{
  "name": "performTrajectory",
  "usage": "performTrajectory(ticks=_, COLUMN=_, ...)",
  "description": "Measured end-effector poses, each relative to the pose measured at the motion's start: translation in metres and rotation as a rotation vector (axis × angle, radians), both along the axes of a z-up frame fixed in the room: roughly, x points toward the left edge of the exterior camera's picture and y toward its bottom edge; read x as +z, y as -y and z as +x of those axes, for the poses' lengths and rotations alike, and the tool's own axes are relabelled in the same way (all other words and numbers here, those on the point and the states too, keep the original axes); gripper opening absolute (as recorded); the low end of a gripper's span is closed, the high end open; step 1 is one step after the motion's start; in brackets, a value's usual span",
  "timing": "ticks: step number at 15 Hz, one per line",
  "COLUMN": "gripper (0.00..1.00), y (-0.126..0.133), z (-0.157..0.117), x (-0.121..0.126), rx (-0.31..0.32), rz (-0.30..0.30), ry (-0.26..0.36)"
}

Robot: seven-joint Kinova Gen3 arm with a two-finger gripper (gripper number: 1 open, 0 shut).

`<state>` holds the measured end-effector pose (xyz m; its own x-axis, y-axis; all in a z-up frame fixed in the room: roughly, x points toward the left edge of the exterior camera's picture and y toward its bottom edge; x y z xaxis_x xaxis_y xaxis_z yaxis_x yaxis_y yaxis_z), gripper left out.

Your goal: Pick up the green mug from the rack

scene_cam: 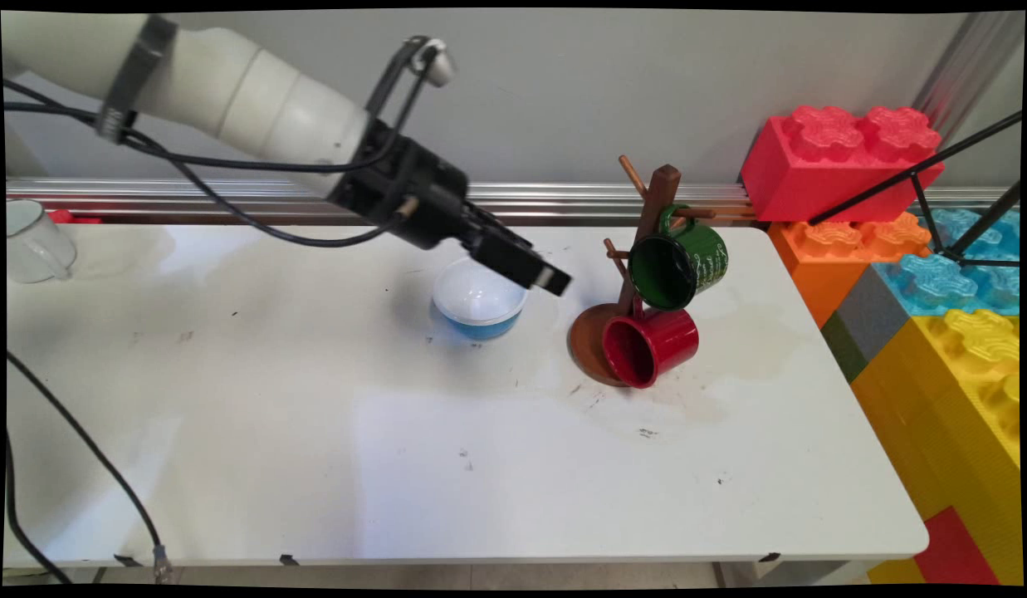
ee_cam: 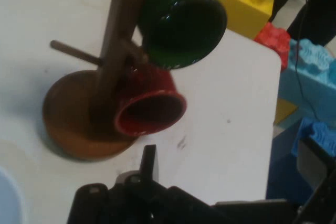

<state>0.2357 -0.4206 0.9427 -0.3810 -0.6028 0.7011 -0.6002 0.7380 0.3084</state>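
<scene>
Reaching in from the upper left in the main view, the gripper (scene_cam: 555,281) hangs above the blue bowl (scene_cam: 478,309), short of the wooden mug tree (scene_cam: 642,249) bearing a green mug (scene_cam: 677,262) and a red mug (scene_cam: 648,345). On the hand view, its fingers (ee_cam: 148,162) stand spread, holding nothing, facing both mugs.
</scene>
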Motion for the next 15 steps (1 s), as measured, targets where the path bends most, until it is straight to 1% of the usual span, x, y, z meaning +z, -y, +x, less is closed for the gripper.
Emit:
performTrajectory(ticks=4, gripper=1.0, y=0.0, z=-0.04, x=0.0, rx=0.058, rz=0.049, ry=-0.011)
performTrajectory(ticks=8, gripper=1.0, y=0.001, z=-0.077, x=-0.01, rx=0.122, rz=0.095, ry=-0.033)
performTrajectory(ticks=11, gripper=1.0, y=0.002, z=-0.103, x=-0.018, rx=0.161, rz=0.114, ry=-0.06)
performTrajectory(ticks=15, gripper=1.0, y=0.009, z=-0.128, x=-0.026, rx=0.207, rz=0.121, ry=-0.085)
